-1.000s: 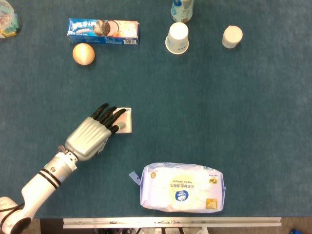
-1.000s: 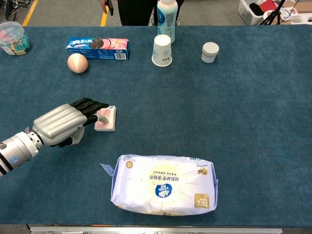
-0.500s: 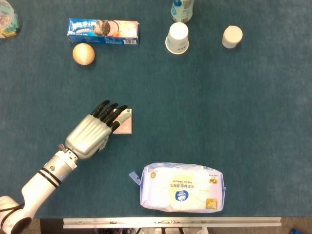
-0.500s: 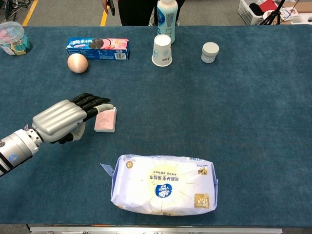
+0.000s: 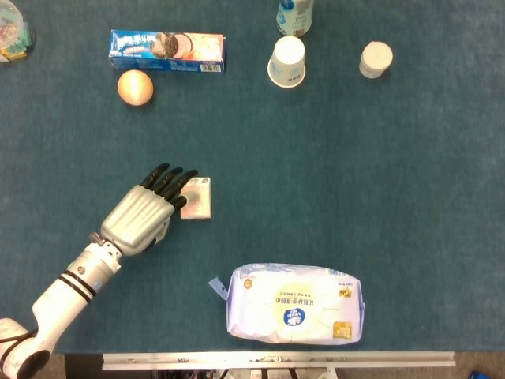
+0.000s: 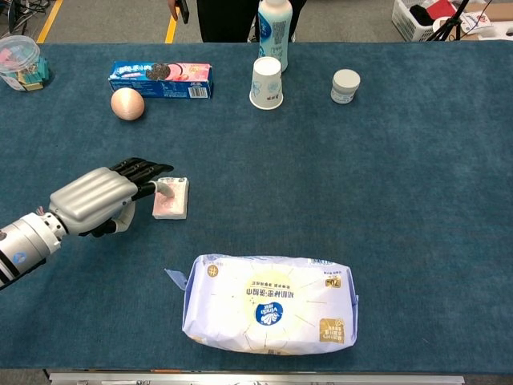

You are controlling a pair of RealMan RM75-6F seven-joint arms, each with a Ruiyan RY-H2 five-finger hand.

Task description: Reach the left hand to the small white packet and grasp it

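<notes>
The small white packet (image 5: pixel 198 199) (image 6: pixel 172 199), pinkish on top, lies flat on the blue table left of centre. My left hand (image 5: pixel 144 213) (image 6: pixel 94 197) reaches in from the lower left, back upward, its dark fingers stretched out. The fingertips (image 5: pixel 183 184) lie over the packet's left edge and touch it. Nothing shows the fingers closed around the packet, and the thumb is in view. My right hand appears in neither view.
A large white and purple bag (image 5: pixel 296 304) lies near the front edge. Along the far side are a blue biscuit box (image 5: pixel 167 50), an orange ball (image 5: pixel 135 87), a paper cup (image 5: pixel 286 61), a bottle (image 5: pixel 294 14) and a small white jar (image 5: pixel 376 59). A plastic tub (image 6: pixel 19 62) stands far left.
My left hand has drawn slightly back to the left. The packet shifted a little left with it and settled flat after tilting briefly.
</notes>
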